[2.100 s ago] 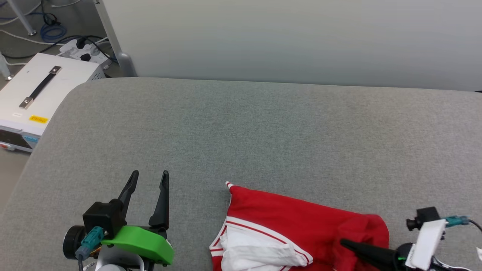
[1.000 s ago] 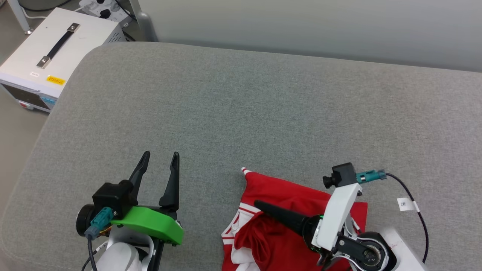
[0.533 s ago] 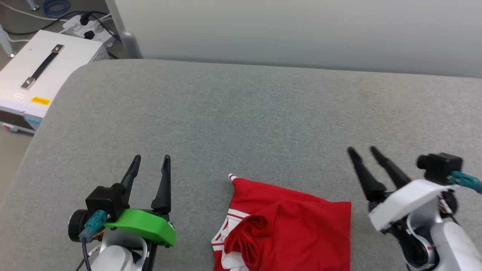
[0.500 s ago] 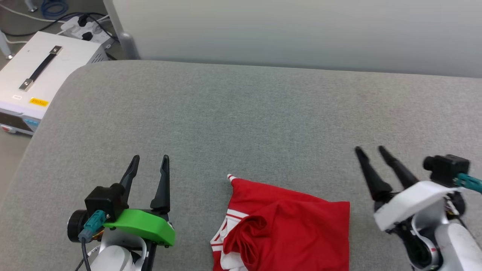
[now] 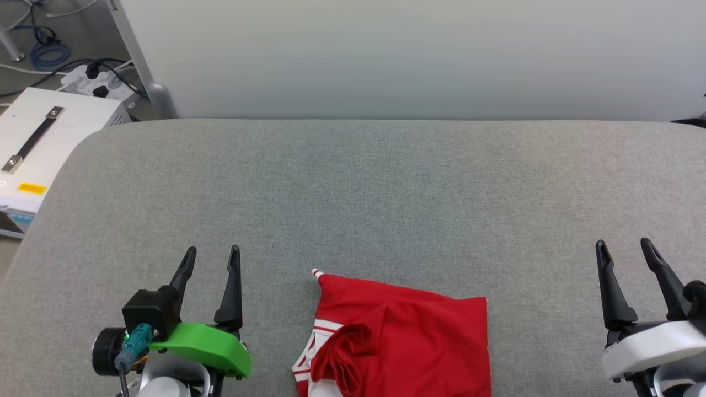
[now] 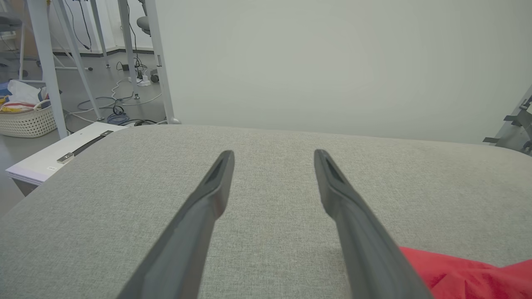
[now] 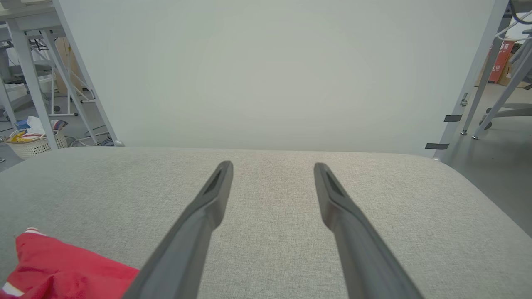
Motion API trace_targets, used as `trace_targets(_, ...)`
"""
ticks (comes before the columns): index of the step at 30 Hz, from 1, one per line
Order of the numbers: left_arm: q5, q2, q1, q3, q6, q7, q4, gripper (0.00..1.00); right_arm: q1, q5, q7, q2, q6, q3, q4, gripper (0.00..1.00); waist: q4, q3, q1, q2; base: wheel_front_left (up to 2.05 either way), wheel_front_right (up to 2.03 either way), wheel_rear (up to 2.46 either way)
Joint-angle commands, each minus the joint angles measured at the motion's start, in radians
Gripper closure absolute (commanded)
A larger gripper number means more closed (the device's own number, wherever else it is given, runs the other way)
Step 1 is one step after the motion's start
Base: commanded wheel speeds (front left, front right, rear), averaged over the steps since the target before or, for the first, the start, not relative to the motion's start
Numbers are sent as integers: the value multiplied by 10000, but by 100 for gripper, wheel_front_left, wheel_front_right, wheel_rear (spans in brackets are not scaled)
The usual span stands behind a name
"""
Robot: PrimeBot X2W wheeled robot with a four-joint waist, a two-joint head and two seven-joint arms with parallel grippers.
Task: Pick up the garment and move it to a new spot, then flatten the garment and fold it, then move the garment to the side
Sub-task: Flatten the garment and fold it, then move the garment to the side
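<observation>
Both jaws stand wide, nothing in them. Left gripper (image 5: 213, 251) sits near-left, fingers pointing far. Right gripper (image 5: 623, 243) is now near-right, well apart from the cloth. A second ago one of its fingers lay across the red jersey-style T-shirt with red-striped white trim (image 5: 408, 336); it has since let go and pulled back right. The T-shirt lies as a compact bundle at the near edge, centre, on the grey fabric-covered table (image 5: 353, 182), between the grippers and closer to the left one. There's a rumpled lump at its near-left corner. My read: folding is roughly done and the move to the side is still pending, maybe after a tidy-up.
</observation>
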Motion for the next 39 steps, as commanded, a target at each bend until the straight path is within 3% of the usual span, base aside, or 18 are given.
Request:
trace_targets(1,153,78,145,-35,45,23,10,0,183,-134,-80,10,2,-38,-93,0,-134,-209,0,0,0,0,0)
trace_targets(22,-9,44,392,-100,126,8,102,0,1153,37,752,616,2,-556,-513,0,-183,-453,0,0,0,0,0)
trace_targets(29,19,-62,29,-57,52,-27,90,0,1295,2447,2917,-26,2,-716,295,0,200,-92,0,0,0,0,0)
trace_targets(33,67,-182,-206,-20,-17,-50,82,0,1419,4034,4541,-683,2,-60,727,0,561,212,0,0,0,0,0)
trace_targets(39,167,-507,-540,16,-163,-76,117,0,1208,5776,6028,-945,2,1016,1021,0,1076,737,0,0,0,0,0)
